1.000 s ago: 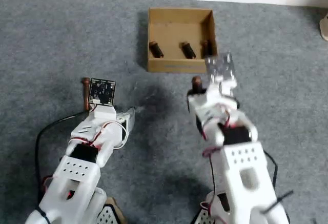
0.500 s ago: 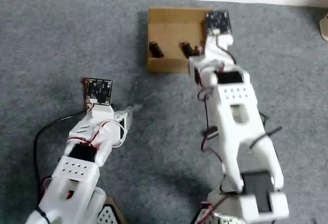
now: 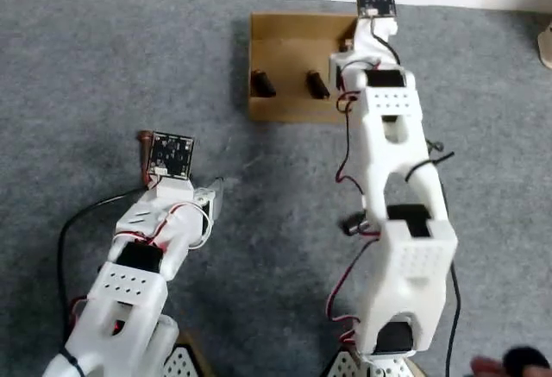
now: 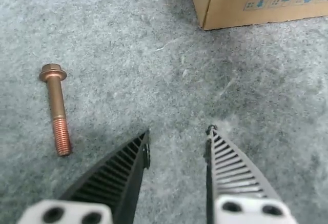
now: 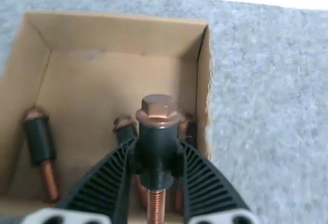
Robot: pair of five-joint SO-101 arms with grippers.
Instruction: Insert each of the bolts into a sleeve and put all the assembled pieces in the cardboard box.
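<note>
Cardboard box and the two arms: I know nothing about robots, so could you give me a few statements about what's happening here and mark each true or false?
1. The right gripper is shut on a sleeved bolt above the cardboard box. True.
2. The cardboard box is empty. False: three assembled pieces lie inside it.
3. The left gripper is holding a bolt. False: it is open, and the bare bolt lies beside it on the carpet.
4. The bare bolt has no sleeve on it. True.
</note>
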